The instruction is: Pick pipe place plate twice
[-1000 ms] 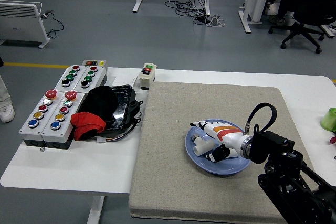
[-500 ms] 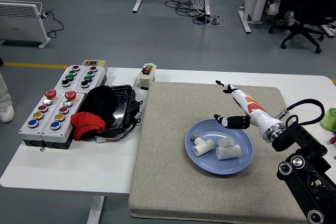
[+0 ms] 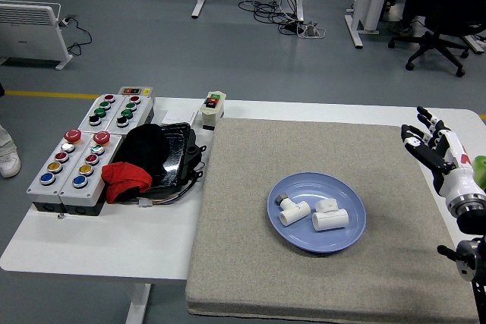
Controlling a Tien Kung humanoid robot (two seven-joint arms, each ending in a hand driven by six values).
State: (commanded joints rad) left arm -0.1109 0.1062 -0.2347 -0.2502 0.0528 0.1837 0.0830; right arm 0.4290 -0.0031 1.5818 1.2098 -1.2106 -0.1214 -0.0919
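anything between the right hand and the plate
No, only bare grey mat lies between the right hand and the plate, per the head view.

White table (image 3: pixel 99 240) carries grey mat (image 3: pixel 243 263), button boxes (image 3: pixel 72 168), black tray (image 3: pixel 173 158)

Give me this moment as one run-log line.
stage: hand clear of plate | right hand: open, empty, at mat's right edge | blue plate: two white pipe fittings inside | left hand: not in view

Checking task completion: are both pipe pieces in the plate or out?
In. Both white pipe fittings lie inside the blue plate; the right hand is open, away.
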